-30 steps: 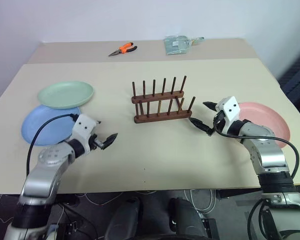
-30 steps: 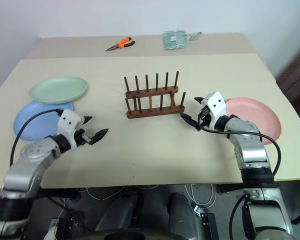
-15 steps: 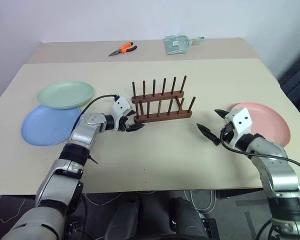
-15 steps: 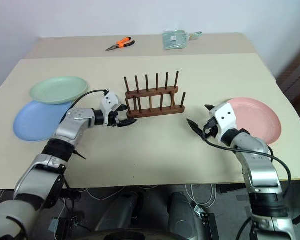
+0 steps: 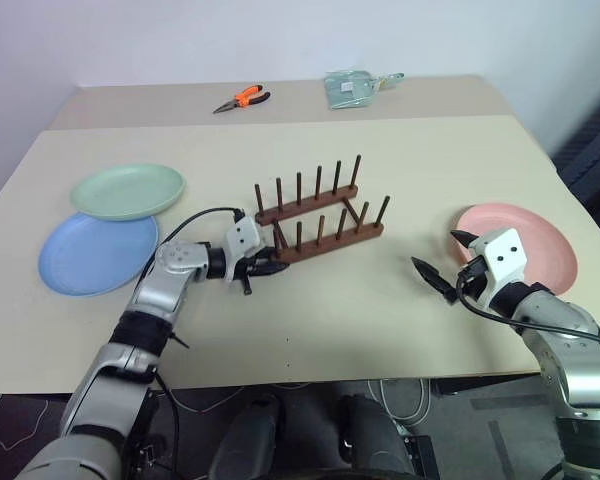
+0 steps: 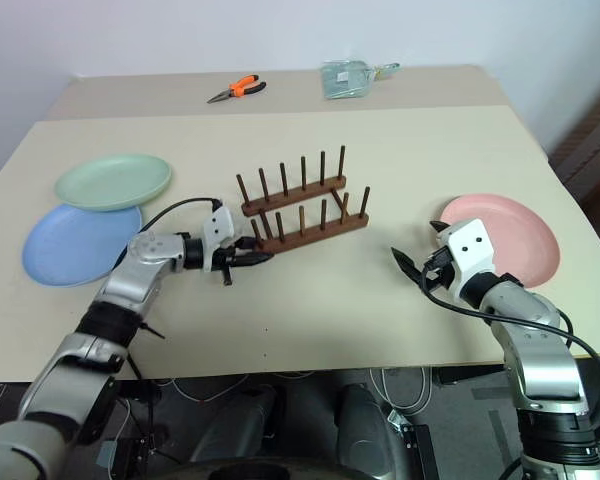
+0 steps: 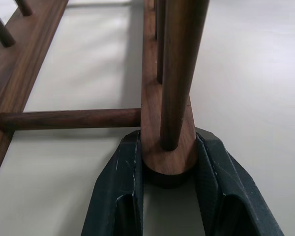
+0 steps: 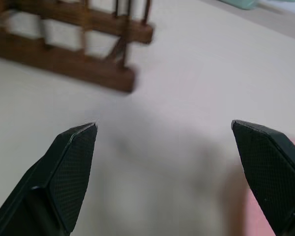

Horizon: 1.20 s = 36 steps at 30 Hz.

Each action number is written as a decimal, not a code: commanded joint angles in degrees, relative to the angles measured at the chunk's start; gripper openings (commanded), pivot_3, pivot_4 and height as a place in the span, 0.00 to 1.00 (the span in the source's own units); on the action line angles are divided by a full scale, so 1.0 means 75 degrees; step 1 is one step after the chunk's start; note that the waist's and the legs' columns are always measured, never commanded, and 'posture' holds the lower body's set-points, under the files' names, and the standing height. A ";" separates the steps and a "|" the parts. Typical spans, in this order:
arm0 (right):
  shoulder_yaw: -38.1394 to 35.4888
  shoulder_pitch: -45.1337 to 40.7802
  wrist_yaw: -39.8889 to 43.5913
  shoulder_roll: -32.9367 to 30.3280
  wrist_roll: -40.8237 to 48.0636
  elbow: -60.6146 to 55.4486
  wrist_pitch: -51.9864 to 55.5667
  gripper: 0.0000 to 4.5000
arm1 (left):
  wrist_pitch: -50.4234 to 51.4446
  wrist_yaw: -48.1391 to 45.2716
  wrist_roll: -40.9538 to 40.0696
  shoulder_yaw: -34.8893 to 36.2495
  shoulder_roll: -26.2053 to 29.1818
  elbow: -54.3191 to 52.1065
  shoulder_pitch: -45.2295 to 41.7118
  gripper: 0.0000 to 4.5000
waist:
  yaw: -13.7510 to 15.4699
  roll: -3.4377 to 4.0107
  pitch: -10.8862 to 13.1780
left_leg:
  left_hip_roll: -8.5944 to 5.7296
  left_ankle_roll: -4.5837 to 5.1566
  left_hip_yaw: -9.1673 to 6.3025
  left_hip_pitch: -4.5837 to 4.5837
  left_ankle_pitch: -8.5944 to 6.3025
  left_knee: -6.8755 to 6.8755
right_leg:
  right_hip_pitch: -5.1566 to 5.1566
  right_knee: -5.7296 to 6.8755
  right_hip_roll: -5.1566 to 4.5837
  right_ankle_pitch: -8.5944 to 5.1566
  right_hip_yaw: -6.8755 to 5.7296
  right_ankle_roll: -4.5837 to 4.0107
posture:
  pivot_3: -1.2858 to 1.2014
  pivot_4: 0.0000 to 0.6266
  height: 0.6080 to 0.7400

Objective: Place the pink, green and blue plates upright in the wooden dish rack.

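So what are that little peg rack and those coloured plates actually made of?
The wooden dish rack looks like dark-stained wood with a smooth satin finish: faint grain shows on its bar and round pegs up close. The pink plate, green plate and blue plate look like matte plastic, perhaps melamine: flat pastel colour, soft sheen, thin rims. Glazed ceramic can't be ruled out.

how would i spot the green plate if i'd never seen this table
Look at the beige table's left side, left of the wooden dish rack. Two plates overlap there; the green plate is the farther one, its edge resting on the blue plate.
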 commanded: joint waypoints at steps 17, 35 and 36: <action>0.0147 0.1030 0.1662 -0.1141 0.0409 -0.0803 0.0302 0.33 | 0.2337 -0.0344 -0.1074 0.0454 0.1971 -0.3531 0.2609 0.37 | -0.0207 0.0039 -0.0019 | 0.0039 -0.0006 0.0001 0.0013 -0.0004 -0.0015 | -0.0003 0.0003 0.0010 -0.0012 0.0007 -0.0004 | 0.52 0.24 0.99; 0.2577 -0.1137 -0.0399 0.0223 -0.2185 0.1239 -0.0176 0.01 | 0.2138 0.4239 0.0643 0.0014 -0.0738 -0.2608 0.2105 0.05 | 0.0185 0.0039 -0.0061 | 0.0036 -0.0013 0.0010 0.0024 -0.0014 0.0011 | 0.0052 -0.0071 0.0014 -0.0005 -0.0002 -0.0026 | 0.52 0.24 0.99; 0.2591 -0.1342 -0.0484 0.0351 -0.2225 0.1455 -0.0192 0.01 | 0.2139 0.4430 0.0664 0.0090 -0.0829 -0.2422 0.1997 0.05 | 0.0178 0.0038 -0.0063 | 0.0038 -0.0014 0.0010 0.0026 -0.0013 0.0013 | 0.0053 -0.0070 0.0018 0.0001 -0.0002 -0.0028 | 0.52 0.24 0.99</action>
